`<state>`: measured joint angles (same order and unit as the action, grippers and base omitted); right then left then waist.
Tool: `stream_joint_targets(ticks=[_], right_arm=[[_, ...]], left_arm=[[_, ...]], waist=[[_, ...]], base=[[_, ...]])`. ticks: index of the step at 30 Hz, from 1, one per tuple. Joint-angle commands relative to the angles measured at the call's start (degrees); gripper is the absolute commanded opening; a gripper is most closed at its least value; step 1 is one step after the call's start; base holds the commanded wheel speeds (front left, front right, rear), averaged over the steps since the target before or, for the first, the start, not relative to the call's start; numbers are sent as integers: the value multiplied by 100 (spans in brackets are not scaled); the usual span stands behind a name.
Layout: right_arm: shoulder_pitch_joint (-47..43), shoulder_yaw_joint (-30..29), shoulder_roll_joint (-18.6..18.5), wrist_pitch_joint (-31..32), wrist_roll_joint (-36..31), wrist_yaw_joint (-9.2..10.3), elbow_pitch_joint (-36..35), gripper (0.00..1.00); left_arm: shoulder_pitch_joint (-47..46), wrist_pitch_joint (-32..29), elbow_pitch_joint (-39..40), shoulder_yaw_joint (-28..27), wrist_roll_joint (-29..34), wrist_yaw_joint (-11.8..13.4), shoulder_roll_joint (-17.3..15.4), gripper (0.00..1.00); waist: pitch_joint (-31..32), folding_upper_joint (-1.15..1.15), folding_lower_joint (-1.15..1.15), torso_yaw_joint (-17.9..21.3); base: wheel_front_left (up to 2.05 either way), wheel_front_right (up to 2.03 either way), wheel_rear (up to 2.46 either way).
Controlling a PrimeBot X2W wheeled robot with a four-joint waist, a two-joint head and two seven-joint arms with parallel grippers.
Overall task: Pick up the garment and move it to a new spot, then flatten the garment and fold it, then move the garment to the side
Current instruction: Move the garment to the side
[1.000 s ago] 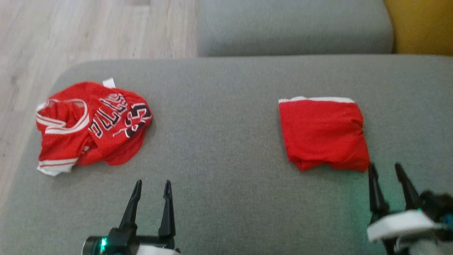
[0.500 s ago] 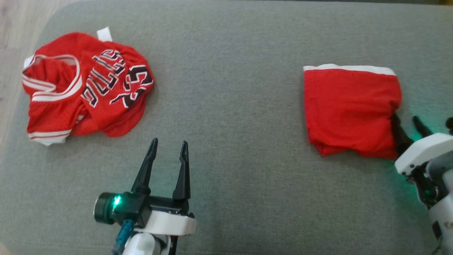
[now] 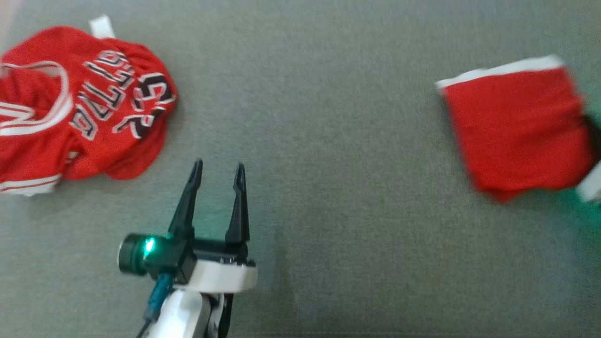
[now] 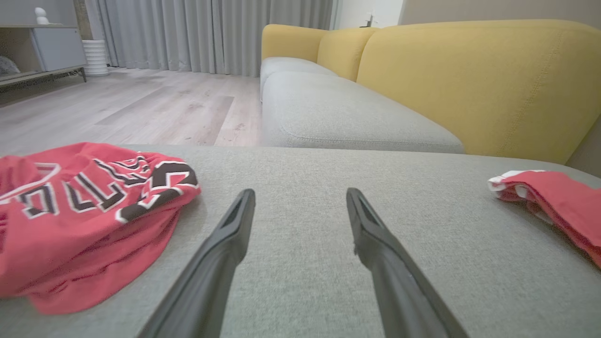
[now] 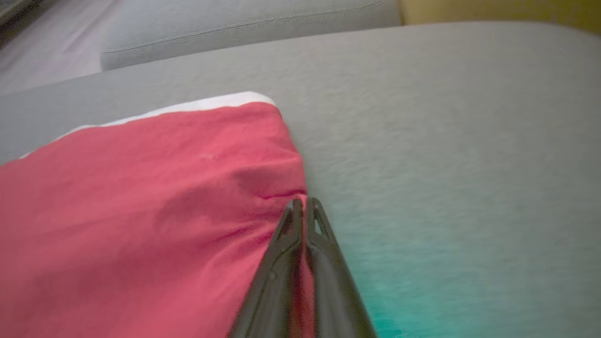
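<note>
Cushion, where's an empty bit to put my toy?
The cushion is bare in its wide middle, between the jersey and the folded garment, beyond the left jaws. Crowded: left end under the jersey, right end at the garment.

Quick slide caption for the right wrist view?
Right gripper shut on the edge of the folded red garment, which lies on the grey cushion.

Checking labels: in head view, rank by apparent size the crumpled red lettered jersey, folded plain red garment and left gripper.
1. Crumpled red lettered jersey, narrowly, though cropped.
2. Folded plain red garment.
3. Left gripper.
</note>
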<state>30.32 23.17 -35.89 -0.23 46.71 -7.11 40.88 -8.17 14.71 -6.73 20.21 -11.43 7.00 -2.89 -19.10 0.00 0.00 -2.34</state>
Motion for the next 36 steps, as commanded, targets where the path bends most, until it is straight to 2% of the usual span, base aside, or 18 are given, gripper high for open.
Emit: stream_joint_targets(ticks=[1,6,9,13,17,18,19,20,23,26,32,36], right_arm=[[86,8,-329,-48,-24,-37,-74,0],[373,-151,-1170,-69,-231,-37,232,0],[514,-342,-1536,-181,-373,-37,400,0],[584,-568,-1878,-337,-550,-37,541,0],[633,-778,-2011,-448,-793,-37,691,0],[645,-824,-2009,-436,-871,-37,754,24],[666,-871,-2001,-441,-980,-37,825,100],[697,-918,-1982,-491,-1125,-37,889,100],[744,-991,-1756,-662,-1552,-37,974,100],[760,-1070,-1287,-870,-1976,-37,1022,100],[314,-1190,117,-1375,-2641,-37,1012,100],[-386,-1101,1018,-1471,-2842,-37,383,100]], left_arm=[[-201,29,211,-201,51,-18,2,100],[-557,29,240,-167,127,-68,2,100],[-768,29,238,-147,150,-80,2,100],[-1001,29,215,-101,166,-96,2,100],[-1144,29,161,-77,155,-110,2,100],[-1160,29,145,-66,143,-113,2,100],[-1168,29,133,-52,127,-114,2,100],[-1165,29,119,-38,111,-114,2,100],[-1099,29,76,-3,60,-94,2,100],[-944,29,-17,2,10,-60,2,100],[-497,29,-377,-68,-77,-2,2,100],[-138,29,-616,-190,-98,18,2,100]], waist=[[-304,0,0,201],[-855,0,0,384],[-1102,0,0,461],[-1291,0,0,520],[-1304,0,0,515],[-1272,0,0,499],[-1227,0,0,476],[-1165,0,0,446],[-895,0,0,334],[-487,0,0,232],[671,0,0,74],[1437,0,0,33]], base=[[0,0,0],[0,0,0],[0,0,0],[0,0,0],[0,0,0],[0,0,0],[0,0,0],[0,0,0],[0,0,0],[0,0,0],[0,0,0],[0,0,0]])
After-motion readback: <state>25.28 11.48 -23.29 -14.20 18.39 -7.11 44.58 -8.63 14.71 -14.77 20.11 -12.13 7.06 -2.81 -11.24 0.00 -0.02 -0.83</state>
